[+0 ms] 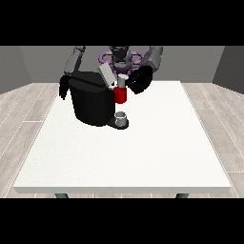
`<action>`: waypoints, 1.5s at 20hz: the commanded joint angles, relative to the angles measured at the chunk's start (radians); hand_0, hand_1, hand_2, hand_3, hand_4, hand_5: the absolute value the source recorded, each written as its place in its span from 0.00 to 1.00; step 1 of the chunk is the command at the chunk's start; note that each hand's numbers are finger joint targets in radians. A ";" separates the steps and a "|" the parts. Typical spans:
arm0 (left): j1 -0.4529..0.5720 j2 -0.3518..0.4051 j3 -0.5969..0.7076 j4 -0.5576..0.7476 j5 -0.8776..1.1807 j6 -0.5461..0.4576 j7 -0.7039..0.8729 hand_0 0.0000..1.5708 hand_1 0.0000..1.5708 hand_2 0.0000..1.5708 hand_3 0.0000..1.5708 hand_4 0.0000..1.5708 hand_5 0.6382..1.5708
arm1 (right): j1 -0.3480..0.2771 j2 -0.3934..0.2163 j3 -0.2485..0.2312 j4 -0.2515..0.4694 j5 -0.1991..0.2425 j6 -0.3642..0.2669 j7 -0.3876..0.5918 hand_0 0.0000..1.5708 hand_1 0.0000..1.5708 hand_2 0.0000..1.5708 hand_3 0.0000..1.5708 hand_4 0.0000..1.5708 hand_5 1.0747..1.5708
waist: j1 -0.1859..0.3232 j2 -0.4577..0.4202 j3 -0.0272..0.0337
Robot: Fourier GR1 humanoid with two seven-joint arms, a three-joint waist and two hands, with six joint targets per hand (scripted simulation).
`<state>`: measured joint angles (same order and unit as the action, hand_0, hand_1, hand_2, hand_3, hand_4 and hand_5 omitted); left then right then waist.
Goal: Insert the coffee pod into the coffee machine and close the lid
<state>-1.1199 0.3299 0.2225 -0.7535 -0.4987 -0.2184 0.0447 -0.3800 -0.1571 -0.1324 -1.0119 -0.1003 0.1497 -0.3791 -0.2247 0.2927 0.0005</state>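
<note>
The black coffee machine [93, 102] stands at the table's far left-centre, and its grey lid [107, 74] is tilted up and open. A red pod holder [120, 95] sits at the machine's front, above a small grey cup [121, 117] on the drip tray. The pale coffee pod [123, 79] is just over the red holder. The hand at the view's right [139, 80] is closed on the pod from the right. Beside the machine's left flank, the hand at the view's left [63, 88] hangs with relaxed fingers and holds nothing.
The white table [124, 157] stretches wide towards the camera, with its front edge near the bottom. The robot's torso and a purple ring [136, 58] rise behind the machine. Wooden floor surrounds the table.
</note>
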 commanded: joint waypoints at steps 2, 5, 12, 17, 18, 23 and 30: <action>-0.060 0.097 0.056 0.043 0.029 -0.018 -0.037 0.92 0.92 0.94 0.88 0.39 1.00 | -0.019 -0.003 0.012 -0.021 0.011 0.006 -0.021 0.00 0.00 0.00 0.00 0.16 1.00 | -0.042 0.067 -0.0005; -0.055 0.042 0.008 0.033 0.003 -0.004 0.000 0.92 0.92 0.93 0.87 0.40 1.00 | -0.042 -0.006 -0.003 0.037 0.014 -0.011 -0.009 0.00 0.00 0.00 0.00 0.13 1.00 | -0.007 0.036 -0.0001; -0.033 0.065 -0.006 0.083 -0.037 0.032 -0.021 0.92 0.92 0.94 0.85 0.45 1.00 | -0.072 -0.010 0.016 -0.014 0.011 -0.003 0.079 0.00 0.00 0.00 0.00 0.17 1.00 | -0.057 0.034 -0.0005; -0.057 0.078 0.012 0.073 -0.010 0.013 -0.037 0.89 0.89 0.92 0.87 0.38 1.00 | -0.067 0.036 0.016 0.022 0.012 -0.019 0.001 0.00 0.00 0.00 0.00 0.18 1.00 | -0.036 0.053 -0.0002; -0.108 0.127 0.025 0.078 -0.019 0.022 -0.030 0.89 0.89 0.91 0.88 0.38 1.00 | -0.091 0.023 0.012 0.014 0.003 0.001 -0.002 0.00 0.00 0.00 0.00 0.21 1.00 | -0.073 0.106 -0.0001; -0.109 0.050 -0.010 0.045 -0.024 0.034 0.005 0.87 0.87 0.88 0.80 0.35 1.00 | -0.120 -0.016 -0.039 0.104 -0.018 0.019 -0.037 0.00 0.00 0.00 0.00 0.20 1.00 | -0.023 0.080 0.0003; 0.196 -0.099 0.034 0.045 0.114 -0.012 -0.242 0.00 0.00 0.00 0.00 0.00 1.00 | 0.097 0.038 -0.006 0.048 -0.011 0.017 -0.073 0.00 0.00 0.00 0.00 0.17 1.00 | 0.070 -0.140 -0.0014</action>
<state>-1.0551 0.3195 0.2554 -0.7068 -0.4349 -0.2045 -0.1191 -0.3672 -0.1490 -0.1453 -0.9625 -0.1148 0.1800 -0.4247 -0.2123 0.2578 0.0005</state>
